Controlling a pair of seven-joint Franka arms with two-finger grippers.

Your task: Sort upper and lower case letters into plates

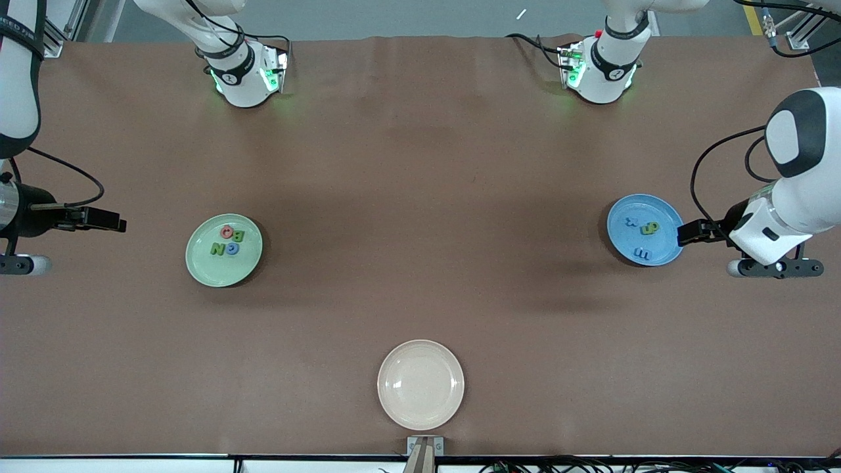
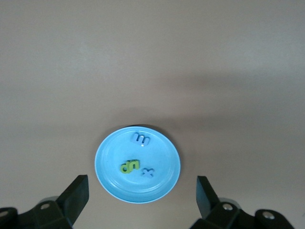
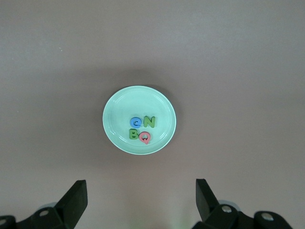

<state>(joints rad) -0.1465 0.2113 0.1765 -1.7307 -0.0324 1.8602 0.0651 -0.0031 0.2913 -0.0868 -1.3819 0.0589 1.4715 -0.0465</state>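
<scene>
Three round glossy plates lay on the brown table (image 1: 420, 197): a bare cream-beige plate (image 1: 420, 384) at six o'clock, nearest the front camera, a pale mint green plate (image 1: 224, 250) at nine o'clock holding the green N (image 1: 217, 249), green B (image 1: 239, 235), blue G (image 1: 232, 248) and pink-red round letter (image 1: 227, 231), and a bright blue plate (image 1: 644, 230) at three o'clock holding the small blue m (image 1: 642, 253), blue x (image 1: 632, 221), green p (image 2: 127, 167) and green u (image 2: 135, 165). The left gripper (image 1: 684, 233) hung at the blue plate's edge and the right gripper (image 1: 118, 225) waited over bare table at the right arm's end, both with fingers spread and holding nothing.
</scene>
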